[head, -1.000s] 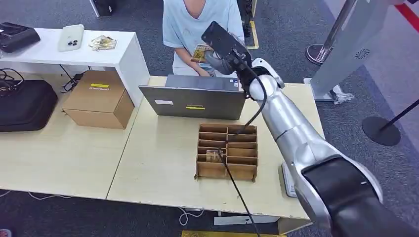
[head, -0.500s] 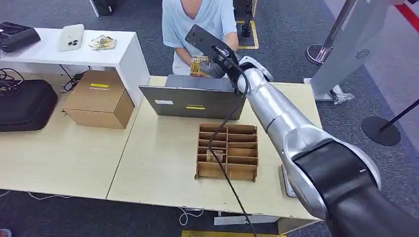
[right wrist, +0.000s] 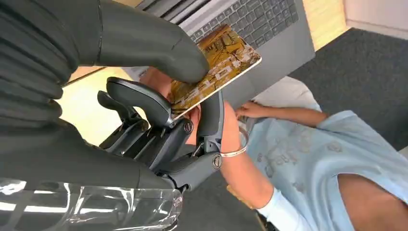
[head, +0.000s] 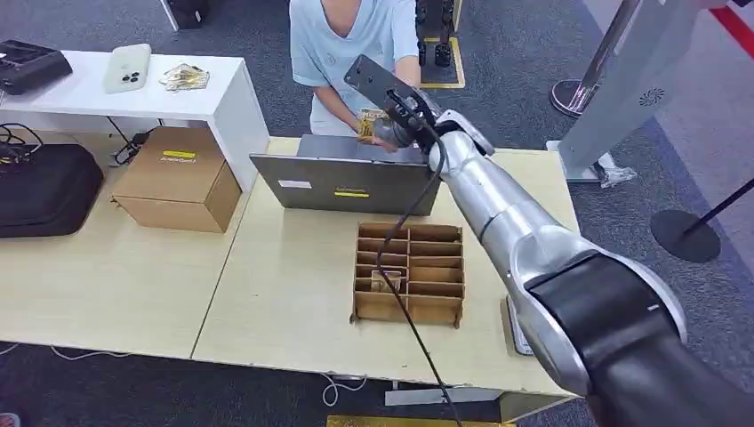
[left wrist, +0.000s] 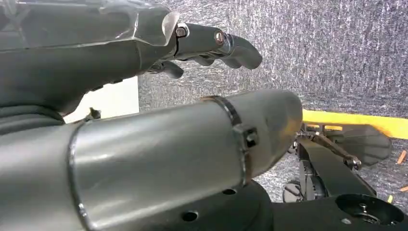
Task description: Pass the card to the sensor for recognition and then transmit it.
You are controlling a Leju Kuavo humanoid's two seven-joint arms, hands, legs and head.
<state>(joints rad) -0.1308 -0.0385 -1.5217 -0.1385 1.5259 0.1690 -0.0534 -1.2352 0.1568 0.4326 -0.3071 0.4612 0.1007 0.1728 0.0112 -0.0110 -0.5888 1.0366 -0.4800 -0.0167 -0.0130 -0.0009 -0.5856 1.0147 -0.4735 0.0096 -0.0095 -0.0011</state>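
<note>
My right hand (head: 393, 124) reaches over the back of the open grey laptop (head: 356, 173) toward a person in a light blue shirt (head: 351, 40). It pinches a gold-patterned card (head: 368, 119) between thumb and fingers. In the right wrist view the card (right wrist: 219, 67) sticks out past the thumb (right wrist: 154, 43), above the laptop keyboard (right wrist: 250, 19). The person's hand (right wrist: 231, 139), with a bracelet, lies against the card's underside beside my fingers. My left hand (left wrist: 207, 43) hangs over dark carpet with nothing in it, fingers loosely extended.
A cardboard divider tray (head: 409, 271) stands mid-table with a card in one compartment (head: 384, 282). A brown box (head: 178, 178) and a black bag (head: 44, 187) are at the left. A white side table (head: 213, 98) is behind them. A stanchion base (head: 685, 236) stands on the right.
My right hand swung left with the card, then came down and slightly right toward the person. The person's hand has come up to the card.
</note>
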